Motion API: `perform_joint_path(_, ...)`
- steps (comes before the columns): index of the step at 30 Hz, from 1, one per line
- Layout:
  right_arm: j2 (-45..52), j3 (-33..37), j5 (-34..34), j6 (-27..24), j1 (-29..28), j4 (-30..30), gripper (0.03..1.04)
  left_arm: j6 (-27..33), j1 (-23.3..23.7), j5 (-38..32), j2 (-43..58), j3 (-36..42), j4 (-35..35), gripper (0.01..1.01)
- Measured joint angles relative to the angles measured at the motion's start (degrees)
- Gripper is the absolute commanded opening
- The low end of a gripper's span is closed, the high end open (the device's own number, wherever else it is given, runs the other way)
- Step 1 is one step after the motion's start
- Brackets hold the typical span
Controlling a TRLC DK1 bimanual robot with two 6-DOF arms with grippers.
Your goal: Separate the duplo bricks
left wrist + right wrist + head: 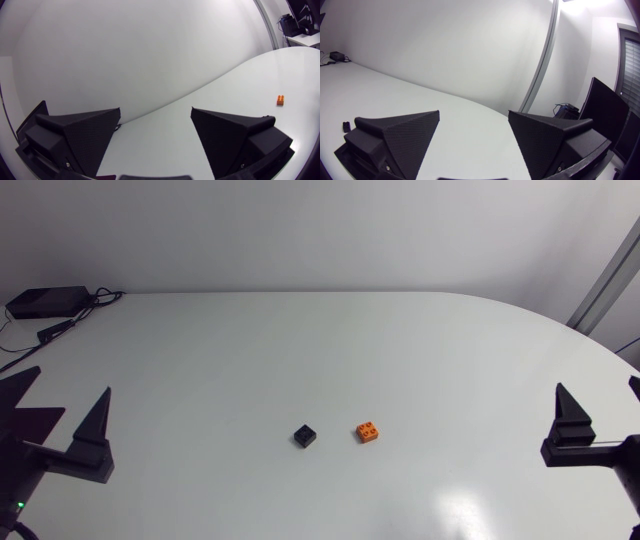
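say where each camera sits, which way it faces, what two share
Head view: fixed above the table, looking down; left hand and right hand at the sides, black duplo brick and orange duplo brick between them.
Left wrist view: on the left arm's last link, looking across the table; left hand open, orange duplo brick ahead.
Right wrist view: on the right arm's last link, looking across the table; right hand open, black duplo brick beside it.
Shared: head and left wrist both show the orange duplo brick.
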Motion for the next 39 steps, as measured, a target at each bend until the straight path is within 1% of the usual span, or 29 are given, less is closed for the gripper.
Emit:
perform_joint_path(5, -1.49, -3.28, -0.42, -1.7, 0.39, 3.61, 1.0, 0.92, -0.74, 0.02, 0.0, -4.26, 3.76, 0.985)
perform_joint_path(11, -1.88, -7.28, -0.61, -2.8, 1.6, 6.86, 1.0, 1.09, -0.74, 0.0, -0.02, -7.41, 7.23, 0.985)
perform_joint_path(20, -2.05, -10.16, -0.61, -2.95, 3.91, 9.53, 1.0, 1.09, -0.94, 0.0, -0.11, -8.68, 7.3, 0.985)
perform_joint_path(24, -2.1, -11.19, -0.61, -2.95, 4.13, 10.12, 1.0, 1.09, -1.97, 1.01, -0.11, -8.68, 4.52, 0.985)
perform_joint_path(27, -2.1, -13.31, -0.92, -2.97, 4.13, 10.73, 1.0, 1.11, -1.99, 1.38, -0.11, -8.61, 3.82, 0.985)
perform_joint_path(31, -2.1, -13.53, -1.53, -2.91, 4.39, 11.61, 1.0, 1.14, -1.99, 1.44, -0.11, -8.5, 3.48, 0.985)
perform_joint_path(33, -2.1, -13.53, -1.84, -2.89, 4.5, 11.58, 1.0, 1.31, -1.99, 1.57, -0.09, -8.5, 3.69, 0.985)
perform_joint_path(36, -2.1, -13.53, -1.9, -2.4, 4.5, 11.56, 1.0, 2.21, -1.97, 1.53, -0.11, -9.01, 7.1, 0.985)
perform_joint_path(39, -2.1, -13.53, -1.9, -1.57, 4.5, 11.52, 1.0, 2.62, -1.86, 1.55, -0.11, -9.2, 8.31, 0.985)
